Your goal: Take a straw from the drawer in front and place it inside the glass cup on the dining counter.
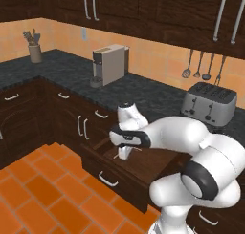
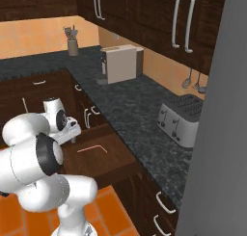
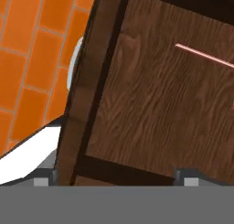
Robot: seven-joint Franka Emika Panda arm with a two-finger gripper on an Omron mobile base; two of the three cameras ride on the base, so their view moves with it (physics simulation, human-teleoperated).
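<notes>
I have the arm bent low over the open drawer (image 1: 143, 164), with the hand pointing down into it. My gripper (image 1: 124, 153) hangs well above the drawer floor, and its 2 fingers are spread wide with nothing between them. The straw (image 3: 204, 56) lies flat on the wood inside the drawer, off to one side of the fingers.

Counted: 1 open drawer (image 1: 143, 168) | 1 straw (image 3: 204, 56) | 1 toaster (image 1: 208, 103) | 1 coffee machine (image 1: 110, 64) | 4 hanging utensils (image 1: 203, 66) | 1 utensil holder (image 1: 34, 51)
</notes>
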